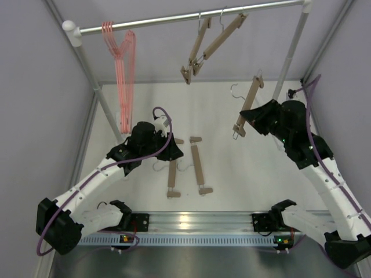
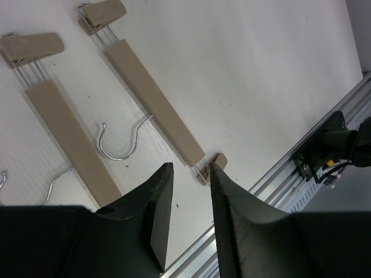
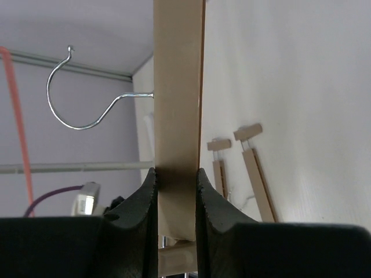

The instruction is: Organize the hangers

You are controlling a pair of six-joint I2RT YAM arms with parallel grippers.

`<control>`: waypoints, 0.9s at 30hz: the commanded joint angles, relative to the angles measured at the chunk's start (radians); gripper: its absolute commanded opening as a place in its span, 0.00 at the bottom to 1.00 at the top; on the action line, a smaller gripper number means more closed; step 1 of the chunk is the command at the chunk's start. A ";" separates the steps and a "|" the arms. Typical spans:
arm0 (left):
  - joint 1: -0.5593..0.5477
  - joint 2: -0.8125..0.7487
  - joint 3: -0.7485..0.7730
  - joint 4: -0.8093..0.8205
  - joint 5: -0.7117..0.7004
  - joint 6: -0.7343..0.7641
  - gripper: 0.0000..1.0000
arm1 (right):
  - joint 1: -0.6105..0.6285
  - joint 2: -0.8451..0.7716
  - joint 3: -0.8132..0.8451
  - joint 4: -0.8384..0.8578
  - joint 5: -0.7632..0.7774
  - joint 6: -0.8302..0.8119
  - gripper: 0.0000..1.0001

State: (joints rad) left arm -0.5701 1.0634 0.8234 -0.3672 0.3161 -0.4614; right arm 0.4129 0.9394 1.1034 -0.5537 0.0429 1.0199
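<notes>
Several pink wire hangers (image 1: 120, 52) and two wooden bar hangers (image 1: 210, 41) hang on the silver rail (image 1: 174, 19). My right gripper (image 1: 246, 119) is shut on a third wooden hanger (image 1: 249, 104) and holds it in the air below the rail; in the right wrist view the bar (image 3: 177, 87) stands upright between my jaws (image 3: 175, 179), with its silver hook (image 3: 81, 110) pointing left. Two more wooden hangers (image 1: 172, 174) (image 1: 199, 167) lie flat on the table. My left gripper (image 1: 173, 153) is open and empty well above them (image 2: 190, 174); in the left wrist view the nearer bar (image 2: 153, 101) ends by my fingertips.
The rail stands on silver posts (image 1: 93, 75) (image 1: 293, 52) at the back left and right. A silver mounting rail (image 1: 197, 223) with both arm bases runs along the near table edge. Grey walls close in the left and right sides.
</notes>
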 commanded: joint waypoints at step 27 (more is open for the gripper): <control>0.006 0.004 -0.001 0.016 0.001 0.021 0.36 | -0.220 0.329 0.572 0.342 -0.449 0.177 0.00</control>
State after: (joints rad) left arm -0.5697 1.0657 0.8234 -0.3679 0.3164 -0.4568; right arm 0.2138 1.2499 1.6001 -0.3382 -0.3515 1.1572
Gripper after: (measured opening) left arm 0.366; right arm 0.180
